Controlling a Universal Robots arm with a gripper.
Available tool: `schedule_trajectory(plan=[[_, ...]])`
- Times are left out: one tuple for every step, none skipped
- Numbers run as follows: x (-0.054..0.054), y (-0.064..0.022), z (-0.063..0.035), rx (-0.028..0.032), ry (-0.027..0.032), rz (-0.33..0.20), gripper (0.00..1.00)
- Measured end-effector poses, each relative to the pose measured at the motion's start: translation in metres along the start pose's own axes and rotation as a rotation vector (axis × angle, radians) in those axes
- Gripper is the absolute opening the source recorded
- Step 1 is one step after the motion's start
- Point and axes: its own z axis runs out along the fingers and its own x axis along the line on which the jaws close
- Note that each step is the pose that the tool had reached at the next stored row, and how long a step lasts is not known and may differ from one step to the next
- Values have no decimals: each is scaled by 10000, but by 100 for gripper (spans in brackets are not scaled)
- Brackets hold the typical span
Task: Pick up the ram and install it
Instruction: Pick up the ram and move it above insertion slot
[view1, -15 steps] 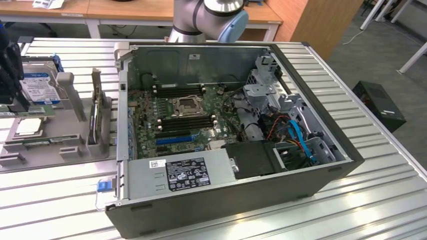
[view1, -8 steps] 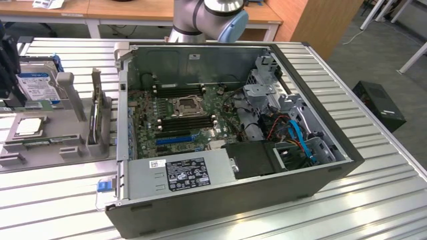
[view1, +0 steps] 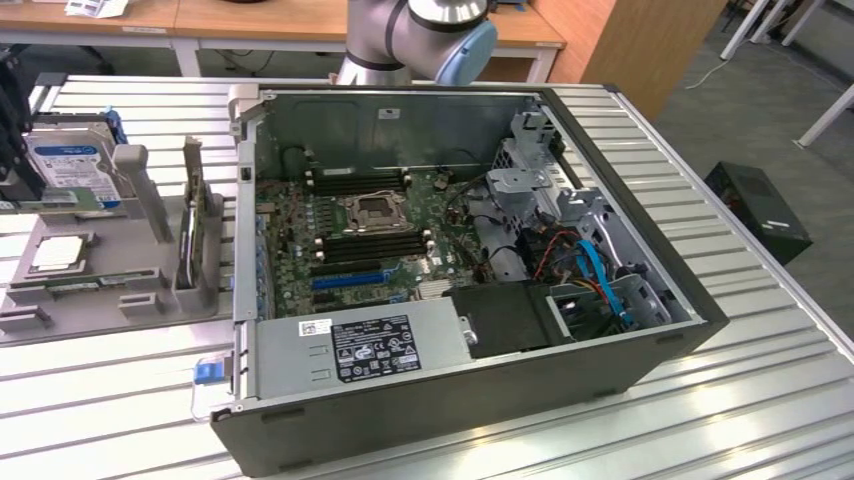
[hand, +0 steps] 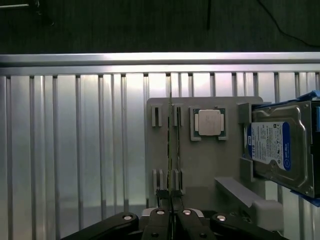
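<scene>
The gripper (hand: 171, 212) has its jaws drawn almost together, with a ram held between them. It holds this ram clear of another, which stands on edge in the slots of the grey tray (hand: 200, 165), beside a processor chip (hand: 209, 122) and a hard drive (hand: 280, 145). The exterior view adds the open computer case (view1: 467, 400) and its motherboard (view1: 374, 235), with the tray at that view's left.

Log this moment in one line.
gripper: jaws shut on a ram, above grey holder | other ram: on edge in holder slots | computer case: open

Two rams (hand: 170, 145), one processor chip (hand: 208, 122), one hard drive (hand: 280, 147).
</scene>
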Motion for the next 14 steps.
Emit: schedule_trajectory(plan=[[-1,1,-18,0,0,0,12],[-2,1,-36,-1,0,0,12],[-3,2,-53,0,0,1,12],[-5,3,-71,-1,1,1,12],[-6,3,-88,-1,1,1,12],[-8,4,-104,0,0,0,12],[-10,4,-122,0,0,1,12],[-11,5,-138,0,0,1,12],[-13,5,-153,0,1,1,12],[-14,6,-168,0,1,1,12],[-16,6,-182,0,1,1,12],[-17,6,-197,0,0,0,12],[-19,7,-212,0,0,0,12],[-21,7,-226,0,0,1,12]])
